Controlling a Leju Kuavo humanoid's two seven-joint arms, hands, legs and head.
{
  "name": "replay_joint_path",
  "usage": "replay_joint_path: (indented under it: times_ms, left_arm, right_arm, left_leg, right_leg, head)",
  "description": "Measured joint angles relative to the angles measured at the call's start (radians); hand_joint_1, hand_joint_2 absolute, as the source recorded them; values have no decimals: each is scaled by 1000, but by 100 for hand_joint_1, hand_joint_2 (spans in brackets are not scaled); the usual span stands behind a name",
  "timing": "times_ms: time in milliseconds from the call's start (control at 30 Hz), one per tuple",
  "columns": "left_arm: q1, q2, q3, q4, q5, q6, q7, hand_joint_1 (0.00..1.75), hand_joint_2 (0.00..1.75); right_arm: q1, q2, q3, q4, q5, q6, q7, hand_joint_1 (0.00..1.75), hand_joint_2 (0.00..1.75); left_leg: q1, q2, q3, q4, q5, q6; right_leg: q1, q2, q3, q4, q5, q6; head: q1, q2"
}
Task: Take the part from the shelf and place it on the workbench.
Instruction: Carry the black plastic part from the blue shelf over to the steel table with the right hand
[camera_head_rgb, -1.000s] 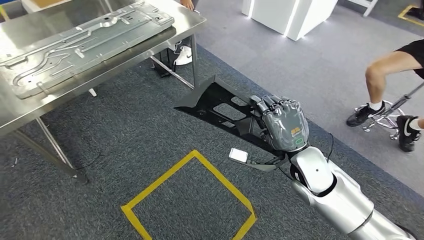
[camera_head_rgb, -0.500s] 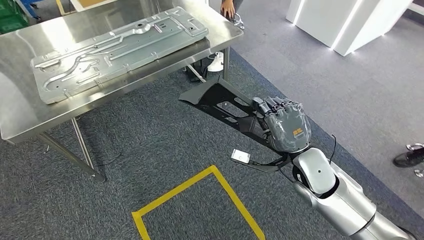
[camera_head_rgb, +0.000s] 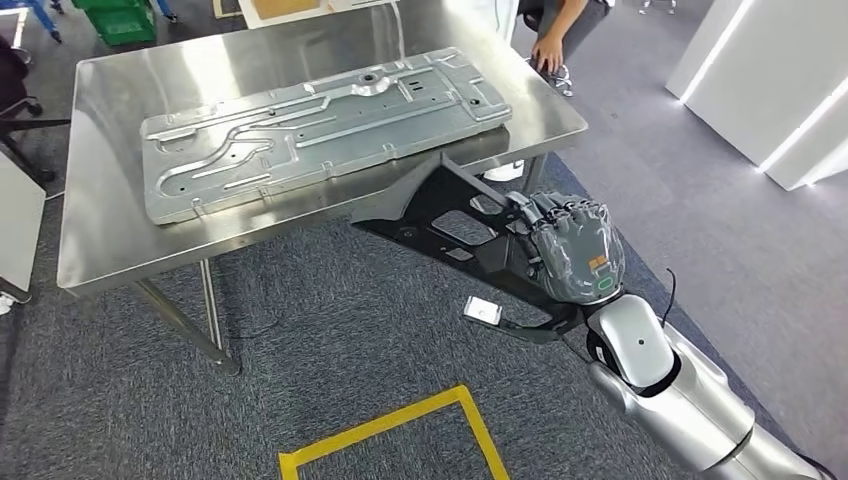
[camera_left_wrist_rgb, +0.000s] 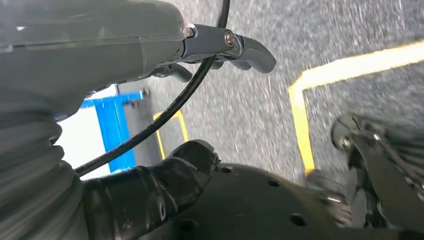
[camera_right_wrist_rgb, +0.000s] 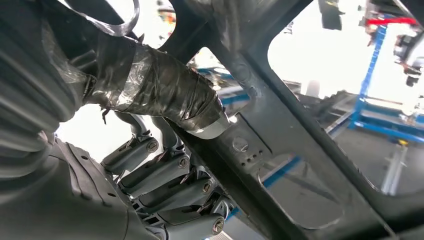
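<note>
The part (camera_head_rgb: 440, 215) is a flat black frame with cut-outs. My right hand (camera_head_rgb: 575, 250) grips it at one end and holds it off the floor. Its far tip overlaps the front edge of the steel workbench (camera_head_rgb: 110, 250), near the right corner. In the right wrist view my taped thumb (camera_right_wrist_rgb: 165, 95) lies over the black part (camera_right_wrist_rgb: 280, 150), with the fingers (camera_right_wrist_rgb: 165, 170) curled under it. My left hand (camera_left_wrist_rgb: 150, 50) hangs over grey carpet, fingers (camera_left_wrist_rgb: 240, 45) stretched out and holding nothing.
A large silver stamped panel (camera_head_rgb: 320, 125) lies on the workbench top. A person (camera_head_rgb: 560, 30) bends at the far right corner. A small white object (camera_head_rgb: 482, 311) is fixed to my right wrist, and on the carpet lies yellow tape (camera_head_rgb: 400, 425). A white block (camera_head_rgb: 780, 90) stands to the right.
The whole picture has shifted, so the camera has moved: the workbench now lies nearer and more central. My right hand still holds the black part, whose tip now meets the bench's front edge.
</note>
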Motion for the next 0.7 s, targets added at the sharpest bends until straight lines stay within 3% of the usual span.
replay_joint_path:
  times_ms: [33,67,133,167,200,267,333,367,400,433,500,533,567,600,667,700]
  left_arm:
    - [2,0,0,0,0,0,0,0,175]
    - [5,0,0,1,0,0,1,0,175]
    - [12,0,0,3,0,0,1,0,175]
    - [14,0,0,4,0,0,1,0,175]
    - [15,-1,0,4,0,0,0,0,175]
    - [10,0,0,4,-1,0,0,0,175]
    - [6,1,0,4,-2,0,1,0,175]
    - [4,2,0,4,-3,0,1,0,175]
    - [2,2,0,4,-4,0,2,0,175]
    - [1,2,0,4,-5,0,3,0,175]
    - [2,3,0,4,-8,0,5,0,175]
    - [4,3,0,4,-9,0,5,0,175]
    - [7,3,0,4,-10,0,5,0,175]
    - [11,3,1,4,-10,0,5,0,175]
    - [21,6,2,4,-6,2,2,0,175]
    - [24,6,2,4,-4,2,1,0,175]
  right_arm:
    - [0,0,0,0,0,0,0,175,175]
    - [1,0,0,0,0,0,0,175,175]
    - [5,-2,2,4,1,2,0,175,175]
    - [7,-4,2,6,2,4,0,175,175]
    - [8,-6,3,8,3,8,-1,175,175]
    - [-8,-8,2,5,4,20,0,175,175]
    - [-41,-15,0,2,4,46,1,175,175]
    - [-60,-21,0,0,1,66,0,175,175]
    - [-83,-30,0,0,-6,89,-2,175,175]
    - [-111,-39,1,0,-17,113,-7,175,175]
    - [-179,-55,1,1,-48,157,-23,175,175]
    - [-215,-60,1,3,-63,176,-32,175,175]
    - [-252,-64,1,5,-80,196,-40,175,175]
    - [-290,-66,1,9,-96,218,-44,175,175]
    - [-373,-65,4,29,-134,277,-52,175,175]
    - [-414,-63,5,42,-147,304,-57,175,175]
  left_leg:
    - [3,-17,27,0,-21,-4]
    - [7,-33,54,1,-43,-9]
    - [11,-62,100,7,-90,-21]
    - [13,-74,116,8,-112,-28]
    - [14,-82,129,10,-127,-35]
    - [16,-83,114,52,-109,-48]
    - [13,-22,34,182,-42,-61]
    - [12,16,-20,252,-30,-68]
    - [12,48,-72,301,-45,-74]
    - [12,62,-116,325,-89,-77]
    - [12,68,-175,312,-190,-76]
    - [11,69,-193,281,-216,-72]
    - [8,69,-204,234,-200,-64]
    - [4,71,-211,171,-125,-51]
    - [-9,71,-225,65,83,-26]
    - [-14,69,-230,44,154,-19]
  right_leg:
    - [-3,1,-22,-34,-11,7]
    - [-7,7,-39,-86,27,14]
    - [-16,37,-61,-203,224,21]
    - [-16,51,-63,-234,307,16]
    - [-14,55,-60,-247,352,6]
    - [-9,39,-37,-241,330,-21]
    - [-11,19,1,-259,304,-39]
    - [-11,10,27,-272,291,-43]
    - [-10,-2,56,-284,275,-46]
    - [-9,-14,86,-295,259,-46]
    - [-8,-36,149,-312,226,-46]
    - [-6,-43,181,-319,208,-46]
    - [-2,-51,213,-325,189,-45]
    - [1,-58,238,-330,169,-44]
    - [10,-63,277,-325,123,-38]
    - [13,-63,286,-321,101,-34]
  head:
    - [0,0]
    - [0,0]
    - [1,0]
    - [1,0]
    - [1,0]
    - [2,0]
    - [0,0]
    - [-1,0]
    - [-2,0]
    - [-1,0]
    - [-1,0]
    - [-2,0]
    - [-1,0]
    - [-1,0]
    - [0,0]
    - [0,0]
